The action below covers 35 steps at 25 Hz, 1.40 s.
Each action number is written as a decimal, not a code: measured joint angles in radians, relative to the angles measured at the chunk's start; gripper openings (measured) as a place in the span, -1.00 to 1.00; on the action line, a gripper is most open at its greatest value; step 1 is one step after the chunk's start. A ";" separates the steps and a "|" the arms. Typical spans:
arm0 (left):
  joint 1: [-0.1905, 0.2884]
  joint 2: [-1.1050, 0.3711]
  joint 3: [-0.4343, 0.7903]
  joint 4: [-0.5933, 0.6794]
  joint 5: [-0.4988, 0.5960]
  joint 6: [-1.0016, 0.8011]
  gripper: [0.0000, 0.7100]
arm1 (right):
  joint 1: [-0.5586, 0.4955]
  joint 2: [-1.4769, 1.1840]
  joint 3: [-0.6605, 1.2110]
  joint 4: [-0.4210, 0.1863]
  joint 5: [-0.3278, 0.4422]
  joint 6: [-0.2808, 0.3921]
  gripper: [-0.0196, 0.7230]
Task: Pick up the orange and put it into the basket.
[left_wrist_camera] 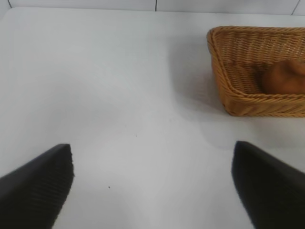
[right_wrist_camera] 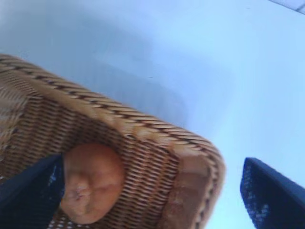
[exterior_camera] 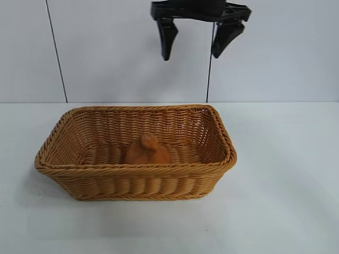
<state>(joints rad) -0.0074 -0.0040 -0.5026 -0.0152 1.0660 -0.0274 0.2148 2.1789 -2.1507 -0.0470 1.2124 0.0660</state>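
The brownish-orange, rough-skinned orange [exterior_camera: 148,150], a rounded lump with a small knob on top, lies inside the large rectangular tan wicker basket [exterior_camera: 79,172], on its woven floor and close to the middle of the near long wall. Nothing grips it. The basket, with its braided rim and flaring sides, stands on the plain white bench [exterior_camera: 286,190], in front of a pale panelled wall [exterior_camera: 116,47]. Well above the basket's far right part hangs the right gripper [exterior_camera: 194,42], black, its 2 fingers spread wide apart and holding nothing; only its lower part shows at the top of the exterior view. In the right wrist view the orange [right_wrist_camera: 92,182] shows just beside one dark fingertip, with a corner of the basket [right_wrist_camera: 190,167] between the 2 fingers. The left gripper [left_wrist_camera: 152,186] is parked high over bare bench, well apart from the basket [left_wrist_camera: 238,102], its 2 dark fingers also spread wide and empty; the orange [left_wrist_camera: 286,78] is partly visible inside the basket.
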 joint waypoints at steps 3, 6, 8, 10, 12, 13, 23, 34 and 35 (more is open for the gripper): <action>0.000 0.000 0.000 0.000 0.000 0.000 0.80 | -0.088 0.000 0.000 0.001 0.000 0.000 0.92; 0.000 0.000 0.000 0.000 0.000 0.000 0.80 | -0.158 0.000 0.000 0.015 0.000 0.000 0.92; 0.000 0.000 0.000 0.000 0.000 0.000 0.80 | -0.188 0.000 0.003 0.047 0.000 0.000 0.92; 0.000 0.000 0.000 0.000 0.000 0.000 0.80 | -0.202 -0.008 0.024 0.069 -0.001 -0.006 0.92; 0.000 0.000 0.000 0.000 0.000 0.000 0.80 | -0.202 -0.028 0.083 0.078 -0.002 -0.022 0.92; 0.000 0.000 0.000 0.000 0.000 0.000 0.80 | -0.202 -0.045 0.128 0.078 -0.003 -0.031 0.92; 0.000 0.000 0.000 0.000 0.000 0.000 0.80 | -0.202 -0.396 0.803 0.058 0.001 -0.056 0.92; 0.000 0.000 0.000 0.000 0.000 0.000 0.80 | -0.202 -0.955 1.436 0.054 -0.082 -0.075 0.92; 0.000 0.000 0.000 0.000 0.000 0.000 0.80 | -0.202 -1.000 1.469 0.054 -0.102 -0.075 0.92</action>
<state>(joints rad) -0.0074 -0.0040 -0.5026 -0.0152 1.0660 -0.0274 0.0128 1.1785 -0.6812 0.0067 1.1106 -0.0094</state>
